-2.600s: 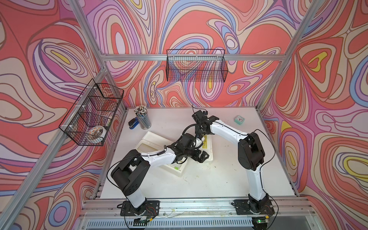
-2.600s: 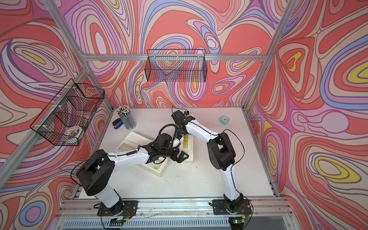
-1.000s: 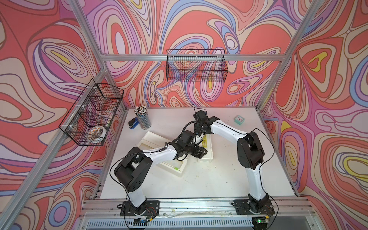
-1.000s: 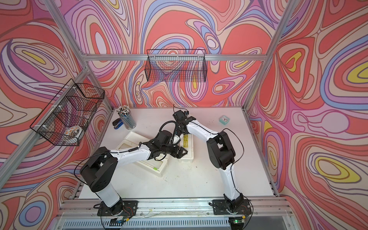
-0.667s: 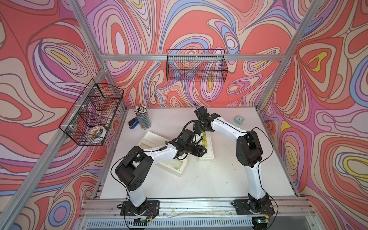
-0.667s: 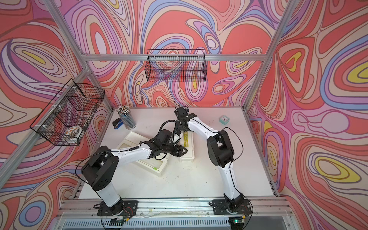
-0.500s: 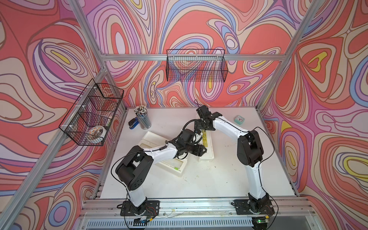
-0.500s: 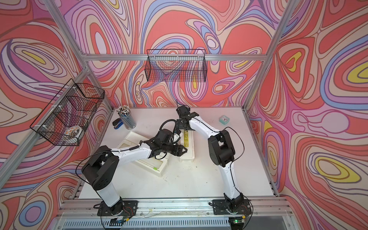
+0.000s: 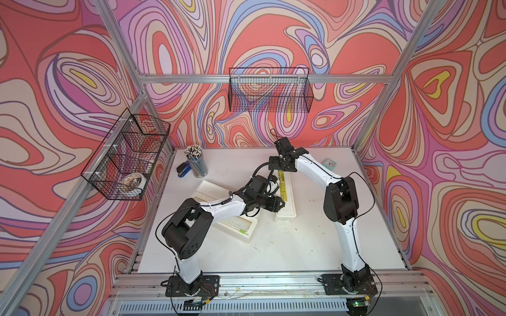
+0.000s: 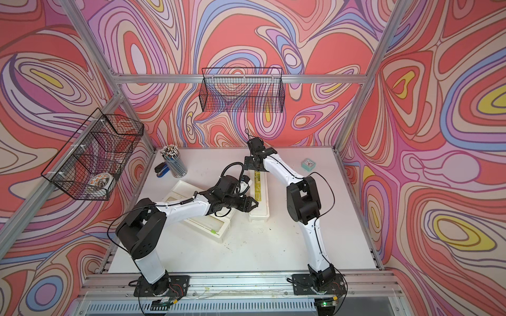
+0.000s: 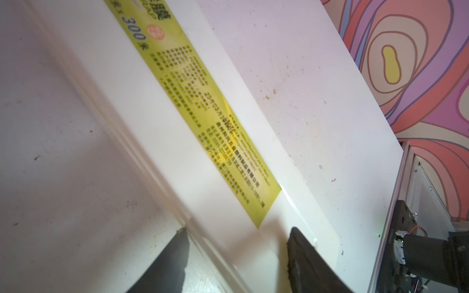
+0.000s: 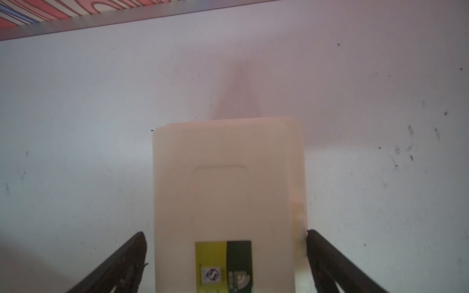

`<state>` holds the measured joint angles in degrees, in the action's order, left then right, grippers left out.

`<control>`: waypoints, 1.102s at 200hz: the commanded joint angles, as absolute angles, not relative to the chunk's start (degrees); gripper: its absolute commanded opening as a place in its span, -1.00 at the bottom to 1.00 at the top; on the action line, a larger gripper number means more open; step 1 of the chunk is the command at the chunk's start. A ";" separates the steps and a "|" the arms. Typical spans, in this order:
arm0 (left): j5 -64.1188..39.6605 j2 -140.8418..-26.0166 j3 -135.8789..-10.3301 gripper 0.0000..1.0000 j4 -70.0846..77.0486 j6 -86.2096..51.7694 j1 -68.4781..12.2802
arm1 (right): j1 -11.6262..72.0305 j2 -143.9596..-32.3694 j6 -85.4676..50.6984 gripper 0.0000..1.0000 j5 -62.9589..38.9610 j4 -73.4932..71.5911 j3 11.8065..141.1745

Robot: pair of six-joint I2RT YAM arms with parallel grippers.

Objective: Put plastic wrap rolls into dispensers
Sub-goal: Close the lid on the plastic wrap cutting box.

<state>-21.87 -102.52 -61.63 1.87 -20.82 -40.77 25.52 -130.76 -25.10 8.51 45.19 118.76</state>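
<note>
My left jaws stand part-open astride the near end of the closed dispenser (image 11: 177, 142); my right jaws gape wide, flanking its far end. No roll shows, so it is presumably shut inside. Next, I judge, the left stays at the closed dispenser while the right swings out to the right.

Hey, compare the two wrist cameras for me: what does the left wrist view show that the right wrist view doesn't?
Only the left wrist view: the long printed yellow label on the closed dispenser lid, plus patterned wall. Only the right wrist view: the dispenser's end, a dark green label patch, and the metal edge rail. Both: the same cream dispenser, the white table, and dark fingers, left or right, straddling it.
</note>
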 commanded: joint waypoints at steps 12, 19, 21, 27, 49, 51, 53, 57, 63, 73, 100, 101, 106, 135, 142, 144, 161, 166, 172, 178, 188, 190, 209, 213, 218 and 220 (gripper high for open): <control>-18.37 -108.36 -58.27 0.19 -11.86 -18.67 -41.18 | 25.03 -131.87 -23.01 0.96 8.07 44.48 122.51; -18.37 -108.29 -58.27 0.19 -11.95 -18.80 -41.22 | 24.82 -130.99 -22.66 0.97 8.27 43.92 122.54; -18.37 -108.31 -58.27 0.19 -12.00 -18.87 -41.29 | 24.79 -130.66 -22.54 0.96 8.31 43.74 122.52; -18.37 -108.45 -58.27 0.18 -12.04 -19.02 -41.22 | 24.54 -129.70 -22.11 0.96 8.04 42.85 122.34; -18.71 -108.52 -58.05 0.18 -11.87 -19.75 -40.94 | 23.74 -126.98 -20.35 0.96 5.37 42.07 123.35; -18.78 -108.54 -58.02 0.18 -11.82 -19.81 -40.89 | 23.67 -126.76 -20.23 0.96 4.79 42.05 123.43; -18.85 -108.54 -58.01 0.18 -11.74 -19.89 -40.87 | 23.47 -126.59 -20.11 0.97 4.43 42.02 123.47; -18.96 -108.54 -57.93 0.17 -11.69 -20.02 -40.76 | 23.25 -126.06 -19.96 0.96 3.04 42.02 123.44; -19.13 -108.54 -57.84 0.18 -11.60 -20.19 -40.70 | 22.84 -125.24 -19.93 0.97 1.73 42.40 123.17; -19.24 -108.53 -57.83 0.18 -11.60 -20.37 -40.61 | 22.01 -123.54 -19.79 0.97 -1.84 43.00 121.38; -19.68 -108.23 -57.92 0.17 -11.17 -20.82 -40.17 | 19.52 -114.20 -19.85 0.97 -8.69 41.95 106.12; -19.68 -108.17 -57.92 0.17 -11.12 -20.87 -40.17 | 19.47 -113.70 -19.90 0.97 -8.83 41.85 105.31; -19.68 -108.13 -57.96 0.17 -11.02 -20.99 -40.09 | 19.05 -111.46 -20.19 0.97 -10.11 40.89 101.34; -20.46 -107.69 -58.58 0.16 -10.09 -21.69 -39.96 | 17.27 -101.87 -21.85 0.92 -18.89 34.84 82.03; -20.69 -107.51 -58.78 0.15 -9.75 -21.88 -39.99 | 17.22 -98.80 -22.40 0.89 -19.59 33.75 78.73; -20.79 -107.39 -58.79 0.15 -9.64 -21.86 -39.99 | 17.23 -98.33 -22.47 0.88 -19.60 33.42 77.80; -20.84 -106.64 -58.95 0.16 -8.69 -21.97 -39.98 | 17.06 -94.28 -24.51 0.85 -21.63 29.15 70.20; -21.13 -106.49 -59.02 0.16 -8.48 -21.92 -39.95 | 17.05 -93.36 -25.26 0.83 -22.81 27.90 68.21; -21.25 -106.31 -59.13 0.16 -8.30 -21.90 -39.99 | 17.05 -92.61 -26.04 0.80 -24.25 26.33 66.30; -21.26 -106.11 -59.35 0.17 -8.36 -21.99 -39.99 | 17.05 -92.00 -26.67 0.77 -25.25 25.47 64.79; -21.53 -105.93 -59.41 0.18 -7.95 -22.14 -39.99 | 17.04 -91.08 -27.86 0.70 -26.89 24.13 62.20; -21.53 -105.83 -59.35 0.18 -7.85 -22.19 -39.99 | 17.05 -90.91 -27.99 0.68 -27.20 23.94 61.80; -21.66 -105.00 -58.90 0.21 -6.49 -22.80 -39.99 | 17.06 -88.96 -28.68 0.64 -28.46 22.74 58.05; -21.70 -104.87 -58.82 0.22 -6.23 -23.00 -39.98 | 17.06 -88.53 -28.82 0.63 -28.90 22.32 57.31; -21.79 -104.70 -58.75 0.24 -5.88 -23.20 -39.98 | 17.05 -88.06 -29.15 0.62 -29.17 21.80 56.52; -21.86 -104.62 -58.72 0.24 -5.76 -23.27 -39.94 | 17.05 -87.89 -29.26 0.62 -29.35 21.69 56.21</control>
